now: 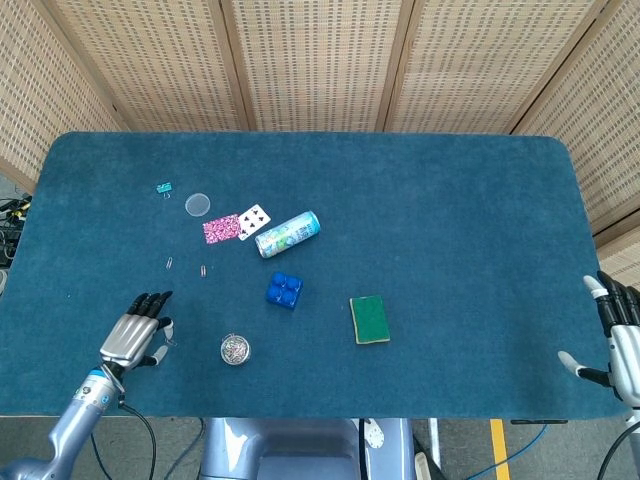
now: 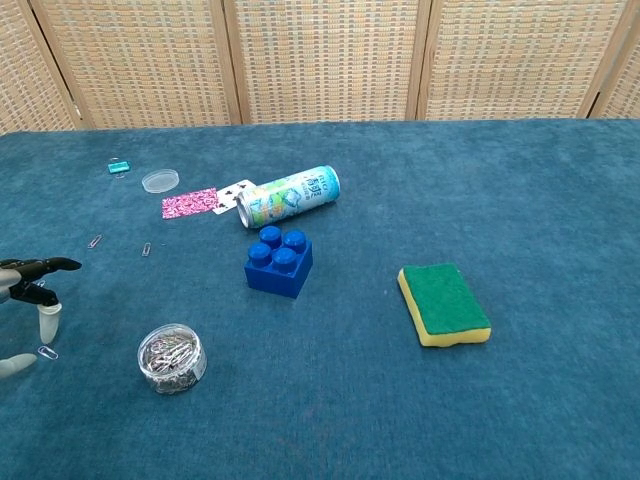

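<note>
My left hand (image 1: 134,335) hovers low over the blue table near its front left edge, fingers spread and holding nothing; its fingertips (image 2: 40,290) show at the chest view's left border. A loose paper clip (image 2: 47,352) lies just under the thumb. A small round clear tub of paper clips (image 1: 235,349) (image 2: 172,357) stands a little to the hand's right. My right hand (image 1: 624,345) hangs beyond the table's right front corner, fingers apart and empty.
A blue toy brick (image 1: 284,290), a green-and-yellow sponge (image 1: 370,319), a lying drink can (image 1: 287,234), two playing cards (image 1: 237,224), a clear lid (image 1: 198,204), a teal clip (image 1: 164,187) and two loose clips (image 1: 186,267) are scattered over the left half and middle.
</note>
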Robot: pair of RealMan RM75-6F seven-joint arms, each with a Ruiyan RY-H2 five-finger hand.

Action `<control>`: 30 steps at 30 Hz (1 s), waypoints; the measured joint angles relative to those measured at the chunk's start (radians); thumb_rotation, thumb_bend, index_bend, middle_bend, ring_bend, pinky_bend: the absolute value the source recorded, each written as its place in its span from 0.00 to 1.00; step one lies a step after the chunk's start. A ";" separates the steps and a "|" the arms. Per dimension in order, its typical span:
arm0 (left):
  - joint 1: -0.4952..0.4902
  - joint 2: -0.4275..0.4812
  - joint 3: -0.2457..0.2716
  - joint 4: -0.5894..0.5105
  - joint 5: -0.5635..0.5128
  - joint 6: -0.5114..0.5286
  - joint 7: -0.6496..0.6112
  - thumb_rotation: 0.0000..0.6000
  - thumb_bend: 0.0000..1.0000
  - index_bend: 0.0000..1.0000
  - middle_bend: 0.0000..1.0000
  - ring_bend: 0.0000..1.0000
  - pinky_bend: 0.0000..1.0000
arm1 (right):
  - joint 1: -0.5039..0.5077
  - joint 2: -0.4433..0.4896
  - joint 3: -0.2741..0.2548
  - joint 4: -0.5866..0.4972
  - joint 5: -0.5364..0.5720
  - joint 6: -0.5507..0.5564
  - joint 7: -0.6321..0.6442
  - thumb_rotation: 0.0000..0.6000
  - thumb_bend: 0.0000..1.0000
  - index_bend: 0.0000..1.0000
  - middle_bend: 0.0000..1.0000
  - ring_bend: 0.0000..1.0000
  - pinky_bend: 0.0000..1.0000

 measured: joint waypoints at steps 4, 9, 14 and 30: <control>-0.001 -0.005 -0.002 0.001 -0.003 -0.003 0.007 1.00 0.37 0.51 0.00 0.00 0.00 | 0.001 0.000 -0.001 -0.001 -0.002 -0.002 -0.001 1.00 0.00 0.00 0.00 0.00 0.00; -0.002 -0.014 -0.008 0.014 -0.007 -0.006 0.002 1.00 0.37 0.52 0.00 0.00 0.00 | 0.002 0.000 -0.002 -0.002 -0.001 -0.005 -0.005 1.00 0.00 0.00 0.00 0.00 0.00; -0.001 -0.023 -0.008 0.034 -0.009 -0.010 -0.006 1.00 0.37 0.52 0.00 0.00 0.00 | 0.002 0.000 -0.003 -0.002 -0.001 -0.005 -0.004 1.00 0.00 0.00 0.00 0.00 0.00; -0.002 -0.060 -0.007 0.081 -0.005 -0.030 -0.020 1.00 0.40 0.57 0.00 0.00 0.00 | 0.003 0.001 -0.002 -0.001 0.000 -0.006 0.001 1.00 0.00 0.00 0.00 0.00 0.00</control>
